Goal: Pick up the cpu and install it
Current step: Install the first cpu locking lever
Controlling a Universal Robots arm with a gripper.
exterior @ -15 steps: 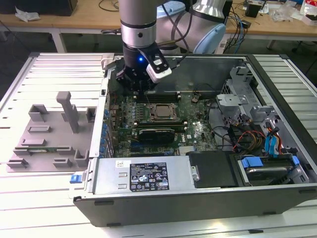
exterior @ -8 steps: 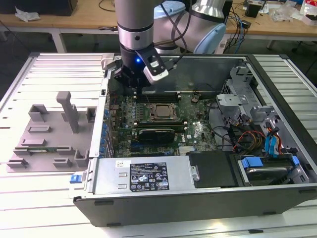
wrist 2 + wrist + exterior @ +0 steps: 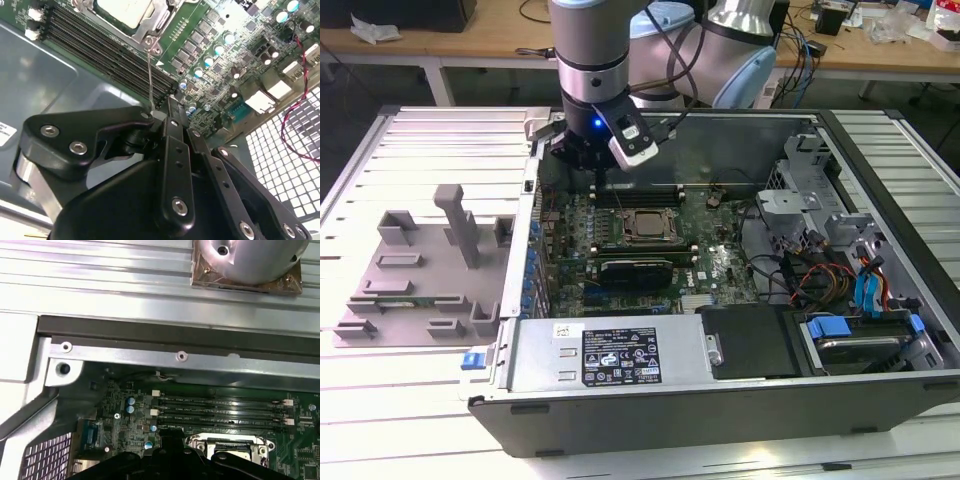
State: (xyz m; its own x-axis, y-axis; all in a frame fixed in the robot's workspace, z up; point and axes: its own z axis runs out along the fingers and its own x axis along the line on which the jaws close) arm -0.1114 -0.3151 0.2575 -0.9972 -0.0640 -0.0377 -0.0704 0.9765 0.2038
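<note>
Hanging low inside the open computer case (image 3: 720, 420), beside the memory slots (image 3: 100, 45) and socket frame (image 3: 160, 17). The tool (image 3: 167, 107) stands fully shut, though crowded by its own black linkage in the second wrist view, masked by the wrist in the exterior view. Lying in that frame, apart from the tool, the cpu (image 3: 645, 226), pale top partly cut off. Meeting or merely crossing the tool's end, a thin lever (image 3: 150, 75); unclear which.

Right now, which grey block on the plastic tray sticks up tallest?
The narrow post near the middle of the tray; the other blocks are squat.
</note>
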